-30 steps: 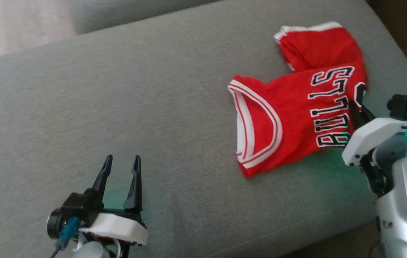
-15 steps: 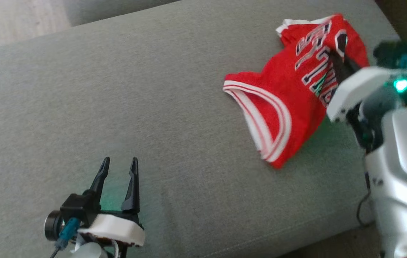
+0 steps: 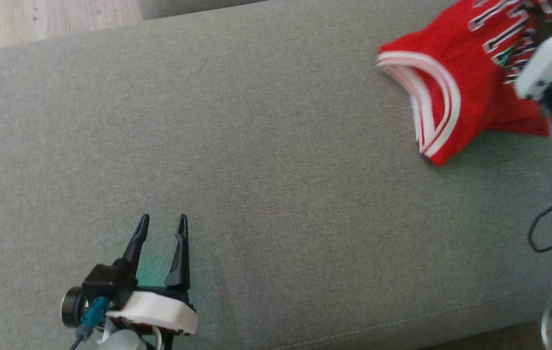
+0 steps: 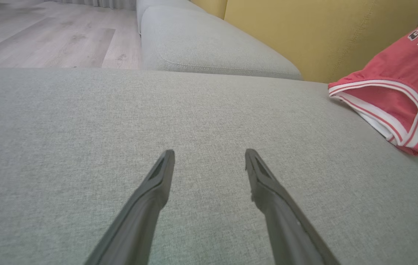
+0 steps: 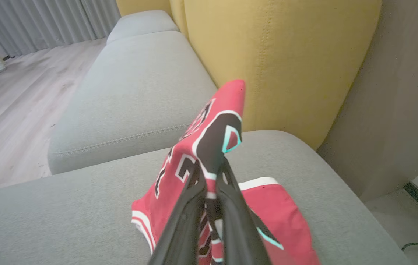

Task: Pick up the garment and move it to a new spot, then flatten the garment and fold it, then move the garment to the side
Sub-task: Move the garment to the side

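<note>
Grey sofa [image 3: 256, 146], far right: your right claw [image 5: 211, 165] pinches the red jersey [image 3: 470, 92]. Lift it clear before carrying; left claw [image 3: 161, 223] gapes empty.

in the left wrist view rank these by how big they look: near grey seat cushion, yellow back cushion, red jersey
1. near grey fabric seat cushion
2. yellow upholstered back cushion
3. red basketball jersey with white trim

The last two are cut by the frame edge, so their order is less sure.
</note>
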